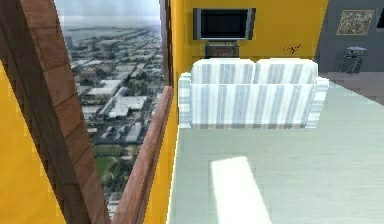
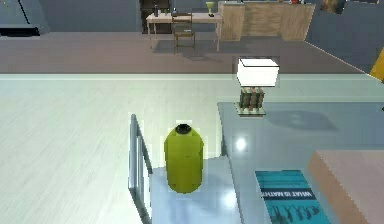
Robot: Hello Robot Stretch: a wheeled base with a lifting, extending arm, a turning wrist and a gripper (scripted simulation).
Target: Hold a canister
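Where the arm side view looks down at its lower middle, a yellow-green canister (image 2: pixel 183 158) with a small dark cap stands upright on what looks like the pale seat of a chair (image 2: pixel 140 165). It sits between the chair's thin upright back rails on the view's left and the edge of a grey-blue desk (image 2: pixel 300 135) on the view's right, just beside that edge.

On the desk, a small lamp (image 2: pixel 256 85) with a white box shade stands near the far corner. A teal book (image 2: pixel 290 195) lies flat close to the bottom edge, and a tan box (image 2: pixel 350 185) sits just right of it. Across the pale floor, well apart from the canister, a far desk (image 2: pixel 185 18) of light wood stands with a wooden chair (image 2: pixel 183 32) tucked under it, and a wooden cabinet (image 2: pixel 262 18) is next to it.

The state of the pincer cannot be told from these views.

In the forward view, a striped white sofa (image 1: pixel 252 92) faces away, with its back toward the camera. Beyond it, a dark television (image 1: pixel 224 23) hangs on a yellow wall (image 1: pixel 285 30). A tall window (image 1: pixel 110 90) with a wooden frame runs down the view's left and looks out over city buildings. A framed picture (image 1: pixel 355 21) hangs on the grey wall at the upper right.
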